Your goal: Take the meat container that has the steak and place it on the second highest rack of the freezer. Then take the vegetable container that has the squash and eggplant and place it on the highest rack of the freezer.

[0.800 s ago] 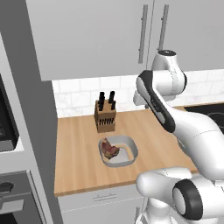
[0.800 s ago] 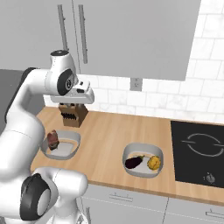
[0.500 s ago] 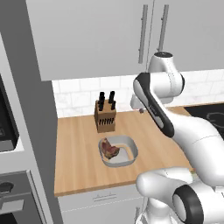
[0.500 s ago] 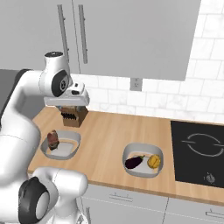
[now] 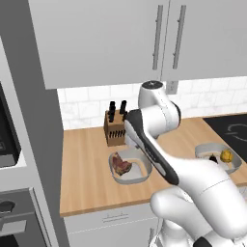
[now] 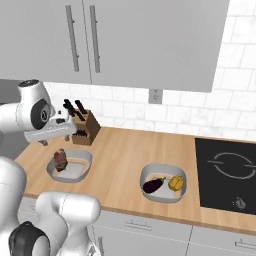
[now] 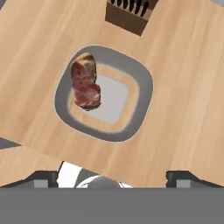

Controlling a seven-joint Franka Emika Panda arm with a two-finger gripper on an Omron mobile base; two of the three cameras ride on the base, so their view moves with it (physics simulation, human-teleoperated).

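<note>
I look straight down through the hand camera at the steak (image 7: pixel 85 85), which lies against one side of its grey tray (image 7: pixel 139 105) on the wooden surface (image 7: pixel 192 87). My jaws stand wide open above the tray, holding nothing. A knife block (image 7: pixel 129 15) sits just beyond it. Off to the right, well apart, the second tray (image 6: pixel 150 175) holds the eggplant (image 6: pixel 153 185) and squash (image 6: pixel 175 183) side by side
</note>
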